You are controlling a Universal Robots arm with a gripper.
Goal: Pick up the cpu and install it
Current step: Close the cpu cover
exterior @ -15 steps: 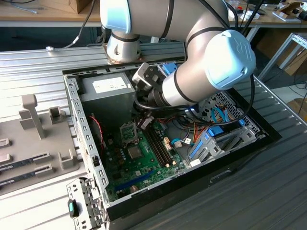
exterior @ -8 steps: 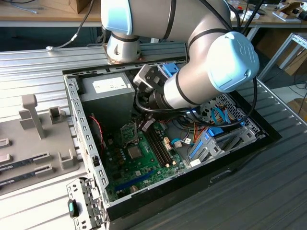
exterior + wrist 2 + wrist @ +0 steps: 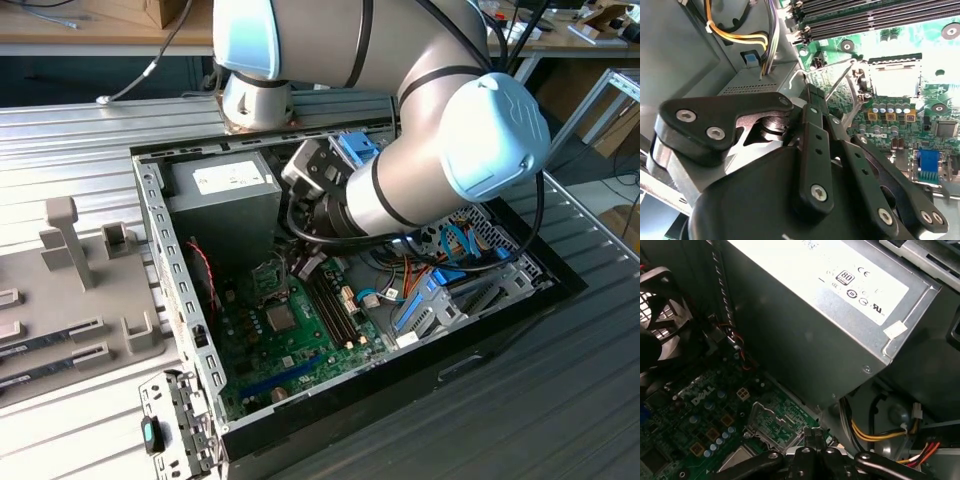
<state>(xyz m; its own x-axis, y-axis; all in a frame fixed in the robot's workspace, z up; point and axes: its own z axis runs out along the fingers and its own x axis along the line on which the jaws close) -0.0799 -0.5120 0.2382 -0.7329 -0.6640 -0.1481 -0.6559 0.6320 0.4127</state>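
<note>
In the exterior view the arm reaches down into the open computer case, which lies on the ribbed metal counter. The arm's wrist hides most of the jaws, which hang low over the green motherboard. Just below them the raised socket lid stands on edge. Beyond the lid, a little farther from the jaws, a silvery-grey square that looks to be the cpu lies flat in the socket. The memory sticks run beside it, and the grey power supply sits close behind the jaws. A grey holder tray rests on the counter, well apart from them. In the second wrist view the black fingertips are pressed together with nothing visible between them, so the jaws are clenched and empty. The lid and its wire lever stand just past the tips, the brightly lit cpu lies farther out, and the memory sticks lie off to the side. In the first wrist view the closed fingertips sit right beside the upright lid. An edge of the cpu lies flat next to it and is not touched by the jaws. The power supply looms above, a black fan stands well off, and yellow cables curve near the tips.
</note>
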